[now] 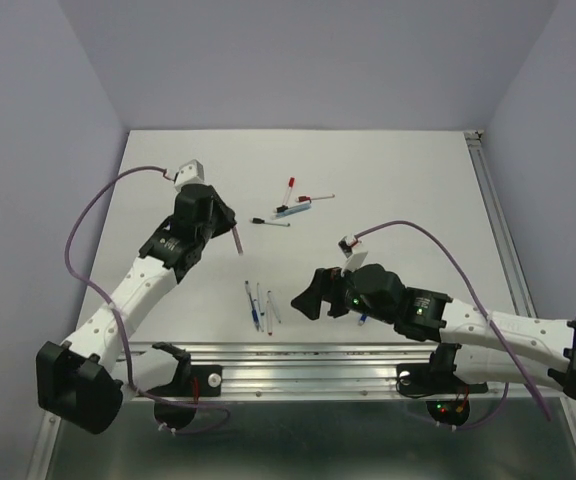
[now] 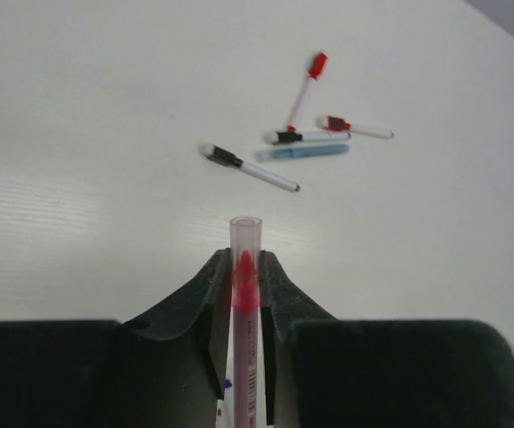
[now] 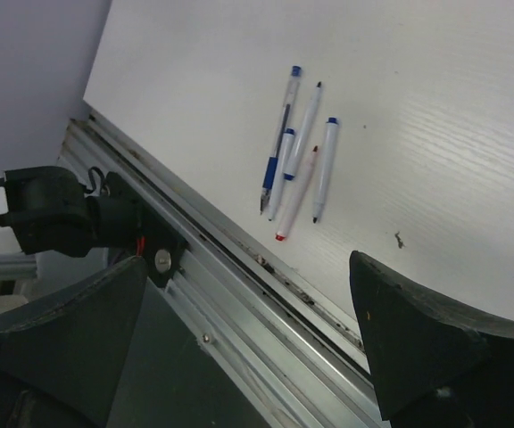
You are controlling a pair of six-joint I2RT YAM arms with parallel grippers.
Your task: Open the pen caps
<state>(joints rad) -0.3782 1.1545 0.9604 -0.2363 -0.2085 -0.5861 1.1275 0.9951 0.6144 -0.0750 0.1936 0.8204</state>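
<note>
My left gripper (image 2: 244, 263) is pinched narrow on a pink pen (image 1: 238, 241), with the fingers pressed against the barrel from both sides. The pen sticks out past my fingertips above the white table (image 1: 398, 170). Its free end is a clear tube with red showing inside. I cannot tell whether that end is a cap.

To the right of it, closer to my bases, a small row of pens (image 3: 303, 152) lies side by side near the metal rail (image 3: 239, 299) at the table's edge. Several have blue ends and one has a red tip. They are too small for me to say which ends are caps.

Farther back, near the middle of the table, a loose cluster of pens lies well apart from that row. The caps there sit on their pens. A black cap (image 2: 224, 158) is on the pen nearest my left gripper. A red cap (image 2: 317, 64) is at the far end of the pen that points away from me. A second red cap (image 2: 335, 123) is on the short white pen at the right of the cluster. A light blue pen (image 2: 306, 152) lies just beside a pen with a dark end.

My right gripper (image 3: 248, 267) is spread wide and holds nothing. It hangs over the table, with the row of pens just beyond its fingers.
</note>
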